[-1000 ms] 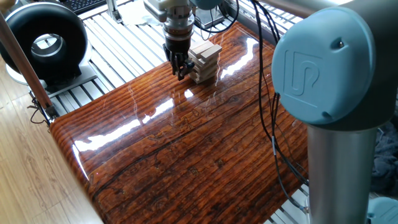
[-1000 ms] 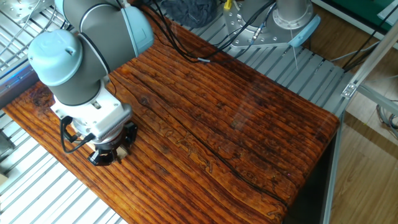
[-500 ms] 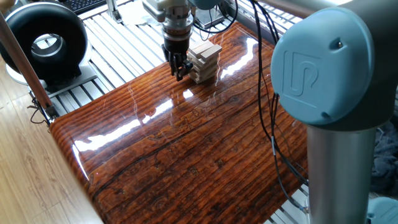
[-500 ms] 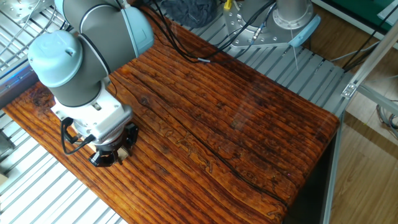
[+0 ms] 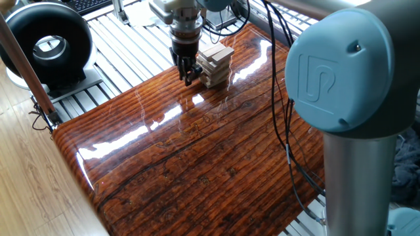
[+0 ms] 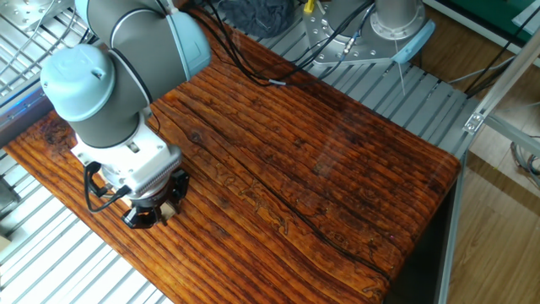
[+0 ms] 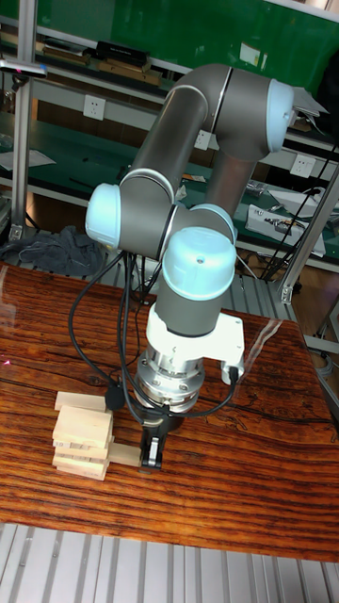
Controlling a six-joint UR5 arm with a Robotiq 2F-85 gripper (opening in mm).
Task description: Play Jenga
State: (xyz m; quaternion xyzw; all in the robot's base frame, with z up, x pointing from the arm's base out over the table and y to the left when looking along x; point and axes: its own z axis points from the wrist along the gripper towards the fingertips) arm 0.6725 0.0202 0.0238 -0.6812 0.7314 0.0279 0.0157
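The Jenga tower [image 5: 215, 63] of pale wooden blocks stands near the table's far edge, and it shows at the lower left of the tall fixed view as the tower [image 7: 83, 431]. One low block [image 7: 123, 454] sticks out sideways from it toward my gripper [image 7: 153, 453]. The gripper [image 5: 186, 73] points straight down just left of the tower, its dark fingers shut on the end of that block. In the other fixed view the arm hides the tower. There only the gripper [image 6: 150, 216] and a pale bit of block [image 6: 174, 206] show.
The dark glossy striped tabletop [image 5: 197, 151] rests on a slatted metal frame [image 5: 125, 46]. A black round device [image 5: 47, 46] stands beyond the left corner. Cables [image 5: 282, 98] hang along the arm, and the arm's own base [image 6: 396, 25] stands past the far edge.
The gripper has shifted slightly away from the tower, and the pale block end has moved with it. The tower itself has stayed put.
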